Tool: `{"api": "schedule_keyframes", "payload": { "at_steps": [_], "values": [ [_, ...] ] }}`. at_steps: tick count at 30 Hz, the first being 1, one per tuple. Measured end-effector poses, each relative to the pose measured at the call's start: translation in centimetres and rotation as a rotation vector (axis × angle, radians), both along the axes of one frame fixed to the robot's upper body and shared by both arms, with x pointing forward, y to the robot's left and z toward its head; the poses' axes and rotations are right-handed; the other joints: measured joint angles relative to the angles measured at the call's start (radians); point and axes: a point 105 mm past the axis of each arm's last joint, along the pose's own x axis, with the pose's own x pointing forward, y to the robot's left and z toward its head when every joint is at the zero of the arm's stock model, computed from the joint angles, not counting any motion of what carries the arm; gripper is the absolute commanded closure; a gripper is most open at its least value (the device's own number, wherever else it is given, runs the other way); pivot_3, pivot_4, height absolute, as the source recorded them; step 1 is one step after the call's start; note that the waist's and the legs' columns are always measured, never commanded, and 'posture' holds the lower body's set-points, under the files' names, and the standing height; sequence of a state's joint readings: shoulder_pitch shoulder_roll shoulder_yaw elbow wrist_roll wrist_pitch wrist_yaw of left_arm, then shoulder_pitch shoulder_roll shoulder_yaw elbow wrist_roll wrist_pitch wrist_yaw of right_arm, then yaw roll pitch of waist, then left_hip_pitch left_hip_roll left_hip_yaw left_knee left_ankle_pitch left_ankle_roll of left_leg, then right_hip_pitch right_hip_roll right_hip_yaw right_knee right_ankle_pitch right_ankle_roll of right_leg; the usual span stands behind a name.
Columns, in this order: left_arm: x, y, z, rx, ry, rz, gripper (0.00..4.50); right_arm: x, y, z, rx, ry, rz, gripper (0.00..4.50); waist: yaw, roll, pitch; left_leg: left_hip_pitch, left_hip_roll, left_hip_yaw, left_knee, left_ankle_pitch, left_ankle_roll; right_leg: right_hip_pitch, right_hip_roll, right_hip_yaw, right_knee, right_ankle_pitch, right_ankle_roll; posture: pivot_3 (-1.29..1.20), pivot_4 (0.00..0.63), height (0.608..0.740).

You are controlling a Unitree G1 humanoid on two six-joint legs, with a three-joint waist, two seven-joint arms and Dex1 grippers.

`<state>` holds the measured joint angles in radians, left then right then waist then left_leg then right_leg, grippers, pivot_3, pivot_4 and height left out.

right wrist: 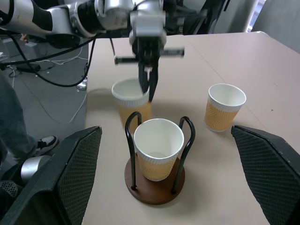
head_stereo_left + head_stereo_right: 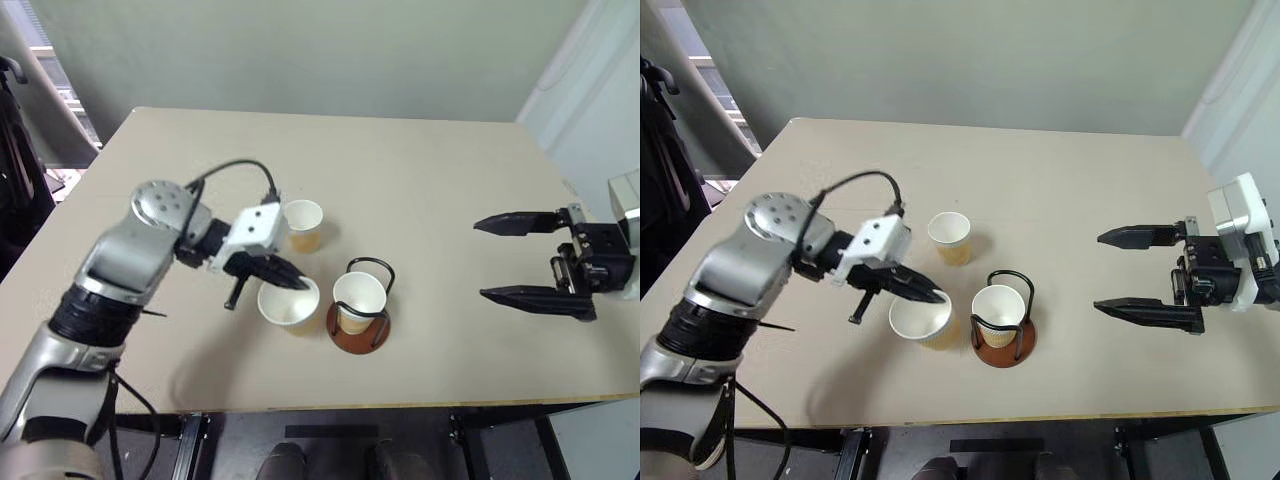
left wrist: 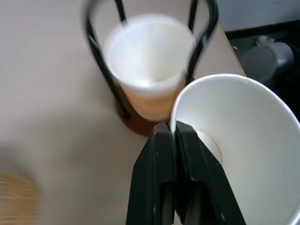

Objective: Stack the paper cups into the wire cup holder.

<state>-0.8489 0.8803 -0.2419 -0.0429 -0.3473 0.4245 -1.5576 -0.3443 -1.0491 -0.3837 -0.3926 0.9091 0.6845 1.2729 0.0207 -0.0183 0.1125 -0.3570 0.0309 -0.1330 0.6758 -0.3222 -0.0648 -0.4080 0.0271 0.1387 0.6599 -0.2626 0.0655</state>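
Left wrist view: left gripper (image 3: 174, 129) clamps one cup's (image 3: 243, 140) rim; wire cup holder (image 2: 357, 325) holds another (image 2: 358, 297).

Beige table (image 2: 430, 200) bearing wire cup holder (image 2: 357, 335) (one paper cup (image 2: 303, 224) loose)

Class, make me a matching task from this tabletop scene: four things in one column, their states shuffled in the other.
1. left claw
2. right claw
3. wire cup holder
4. far cup

a. stands alone on the table
b. open, holds nothing
c. has one cup inside
d. shut on a cup's rim

Pairs: 1-d, 2-b, 3-c, 4-a
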Motion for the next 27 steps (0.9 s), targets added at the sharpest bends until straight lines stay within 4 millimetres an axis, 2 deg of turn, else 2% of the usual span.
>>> {"api": "schedule_keyframes", "payload": {
  "at_steps": [3, 6, 12, 14, 21, 27],
  "values": [
    [-0.2, -0.4, 3.9, -0.093, -0.078, -0.034, 4.44, 0.0, -0.1, 0.1, 0.001, -0.001, -0.003, 0.00, 0.000, 0.000, 0.000, 0.000, 0.000, 0.000, 0.001, -0.001, 0.001, 0.000, 0.000, 0.000, 0.000, 0.000, 0.001, 0.00, 0.150, 0.740],
    [-0.4, -0.7, 6.9, -0.161, -0.148, -0.062, 4.44, 0.1, -0.2, 0.1, 0.003, 0.000, -0.009, 0.00, 0.000, 0.000, 0.000, 0.000, 0.000, 0.000, 0.002, -0.001, 0.002, 0.001, -0.001, 0.000, 0.000, -0.001, 0.002, 0.00, 0.150, 0.740],
    [-0.2, -2.2, 8.9, -0.252, -0.155, -0.127, 4.44, 0.4, -0.3, 0.1, 0.002, -0.010, -0.024, 0.00, 0.001, 0.000, 0.000, -0.002, 0.000, -0.001, 0.005, -0.002, 0.003, 0.002, -0.003, 0.000, -0.001, 0.000, 0.004, 0.00, 0.150, 0.740],
    [-0.4, -3.2, 8.9, -0.261, -0.150, -0.167, 4.44, 0.4, -0.3, 0.1, 0.002, -0.012, -0.028, 0.00, 0.001, 0.000, 0.000, -0.002, 0.000, 0.000, 0.006, -0.002, 0.004, 0.003, -0.004, 0.000, -0.001, 0.000, 0.006, 0.00, 0.150, 0.740],
    [-0.4, -6.7, 5.8, -0.183, -0.078, -0.259, 4.44, 0.4, -0.3, -0.1, -0.008, -0.013, -0.040, 0.00, 0.003, 0.000, 0.000, -0.005, 0.000, 0.000, 0.008, -0.003, 0.005, 0.004, -0.006, 0.000, -0.008, 0.002, 0.011, 0.00, 0.150, 0.740],
    [0.5, -7.0, 4.4, -0.119, -0.092, -0.243, 4.44, 0.2, -0.6, -0.4, -0.035, -0.001, -0.065, 0.00, 0.007, 0.000, 0.000, -0.007, -0.002, 0.000, 0.008, -0.003, 0.007, 0.004, -0.009, 0.000, -0.013, 0.003, 0.013, 0.00, 0.150, 0.740]
  ]
}}
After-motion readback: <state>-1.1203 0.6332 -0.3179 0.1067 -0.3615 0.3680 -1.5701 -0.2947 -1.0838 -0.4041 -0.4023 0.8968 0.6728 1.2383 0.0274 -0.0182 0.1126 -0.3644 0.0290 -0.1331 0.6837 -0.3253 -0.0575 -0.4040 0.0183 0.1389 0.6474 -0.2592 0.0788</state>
